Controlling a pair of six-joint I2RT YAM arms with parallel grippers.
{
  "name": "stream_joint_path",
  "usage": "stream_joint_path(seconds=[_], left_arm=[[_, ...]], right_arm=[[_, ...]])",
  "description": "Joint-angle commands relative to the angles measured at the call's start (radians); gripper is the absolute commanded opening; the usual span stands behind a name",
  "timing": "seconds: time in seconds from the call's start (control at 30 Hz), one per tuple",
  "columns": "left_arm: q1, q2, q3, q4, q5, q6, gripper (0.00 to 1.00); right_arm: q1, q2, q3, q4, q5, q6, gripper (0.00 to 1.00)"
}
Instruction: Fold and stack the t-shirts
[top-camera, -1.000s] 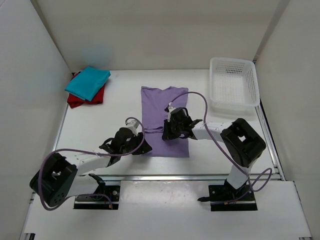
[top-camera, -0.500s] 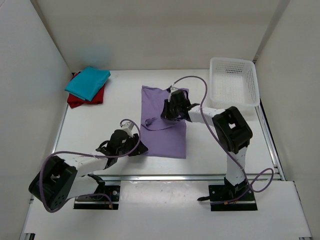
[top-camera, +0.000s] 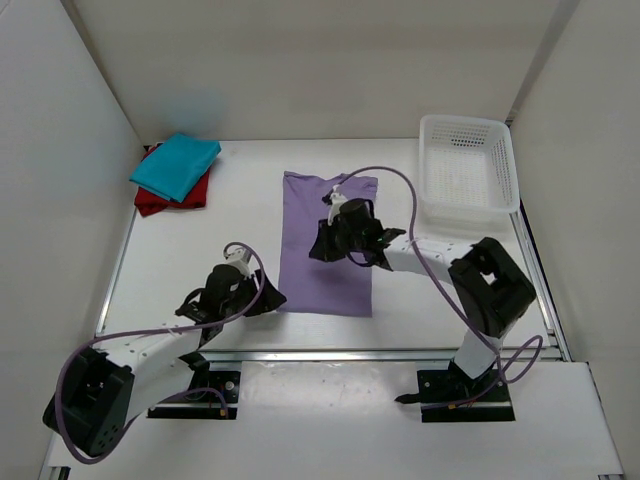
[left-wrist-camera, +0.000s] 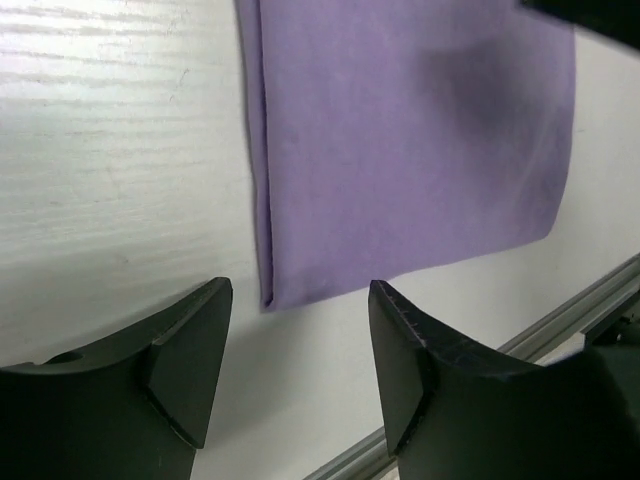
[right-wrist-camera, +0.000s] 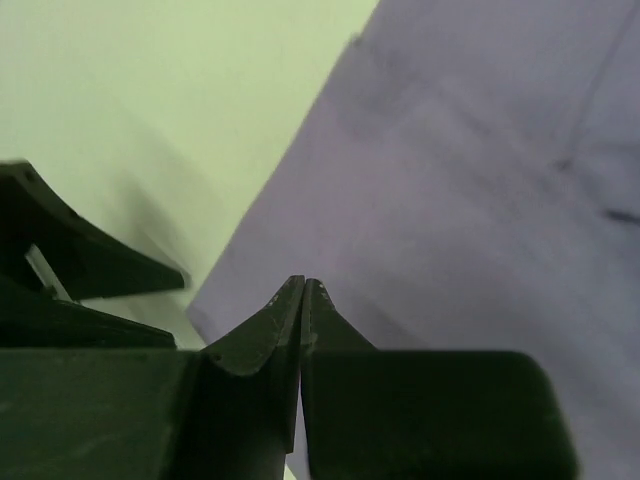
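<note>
Lying lengthwise front-to-back, the purple shirt (top-camera: 325, 285) has its near-left corner before the spread left gripper (left-wrist-camera: 300, 300); right gripper (right-wrist-camera: 303, 285) pinched shut above.

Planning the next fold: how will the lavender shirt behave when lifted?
Probably floppy: the lavender shirt lies flat with a soft doubled edge, so it should drape. Likely light; it may slide on the smooth table.

White table (top-camera: 190, 240) enclosed by 3 plain white walls (top-camera: 300, 70).
</note>
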Motion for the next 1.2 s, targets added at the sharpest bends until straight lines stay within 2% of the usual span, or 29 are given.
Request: stream_joint_path(seconds=[0.0, 0.07, 0.17, 0.27, 0.33, 0.37, 0.4, 0.5, 0.57, 0.6, 0.67, 0.73, 0.77, 0.8, 0.9, 1.0, 1.1, 1.17], left_arm=[[-0.017, -0.031, -0.003, -0.043, -0.019, 0.019, 0.68], [-0.009, -0.044, -0.009, -0.054, -0.016, 0.028, 0.73], [-0.01, -0.036, -0.014, -0.063, -0.031, 0.042, 0.77], [-0.046, 0.024, 0.015, -0.115, -0.073, 0.077, 0.78], [-0.085, 0.074, 0.052, -0.161, -0.128, 0.102, 0.8], [-0.107, 0.097, 0.072, -0.184, -0.166, 0.117, 0.98], [-0.128, 0.113, 0.077, -0.191, -0.177, 0.116, 0.99], [-0.113, 0.117, 0.034, -0.113, -0.115, 0.108, 0.98], [-0.075, 0.122, 0.022, -0.065, -0.041, 0.097, 0.99], [-0.078, 0.13, 0.029, -0.069, -0.048, 0.096, 0.98], [-0.098, 0.128, 0.046, -0.115, -0.085, 0.108, 0.89], [-0.102, 0.131, 0.068, -0.14, -0.093, 0.123, 0.66], [-0.099, 0.133, 0.068, -0.152, -0.088, 0.123, 0.61], [-0.106, 0.143, 0.08, -0.161, -0.079, 0.133, 0.52], [-0.136, 0.147, 0.101, -0.201, -0.107, 0.133, 0.45], [-0.156, 0.142, 0.097, -0.217, -0.119, 0.123, 0.43], [-0.146, 0.156, 0.078, -0.202, -0.099, 0.122, 0.37], [-0.155, 0.16, 0.086, -0.188, -0.097, 0.116, 0.29]], right_arm=[[-0.004, 0.039, -0.019, 0.012, -0.035, 0.019, 0.0], [-0.013, -0.019, -0.115, 0.047, -0.047, 0.043, 0.0], [-0.009, -0.19, -0.295, 0.076, 0.009, 0.08, 0.0], [-0.01, -0.364, -0.404, 0.037, 0.054, 0.091, 0.16], [-0.014, -0.492, -0.453, -0.017, 0.081, 0.098, 0.33], [-0.036, -0.546, -0.494, -0.051, 0.081, 0.106, 0.38], [-0.059, -0.568, -0.534, -0.075, 0.077, 0.109, 0.44], [-0.101, -0.688, -0.64, -0.118, 0.092, 0.121, 0.47], [-0.125, -0.723, -0.708, -0.12, 0.072, 0.138, 0.47], [-0.127, -0.728, -0.717, -0.12, 0.069, 0.131, 0.47], [-0.122, -0.734, -0.737, -0.117, 0.066, 0.131, 0.47], [-0.13, -0.723, -0.751, -0.112, 0.042, 0.134, 0.47], [-0.13, -0.72, -0.753, -0.099, 0.029, 0.134, 0.47], [-0.135, -0.702, -0.757, -0.088, 0.013, 0.149, 0.47], [-0.109, -0.657, -0.756, -0.051, -0.014, 0.16, 0.47], [-0.09, -0.622, -0.754, -0.025, -0.008, 0.167, 0.42], [-0.11, -0.607, -0.763, 0.006, -0.024, 0.186, 0.29], [-0.103, -0.585, -0.757, 0.017, -0.024, 0.18, 0.21]])
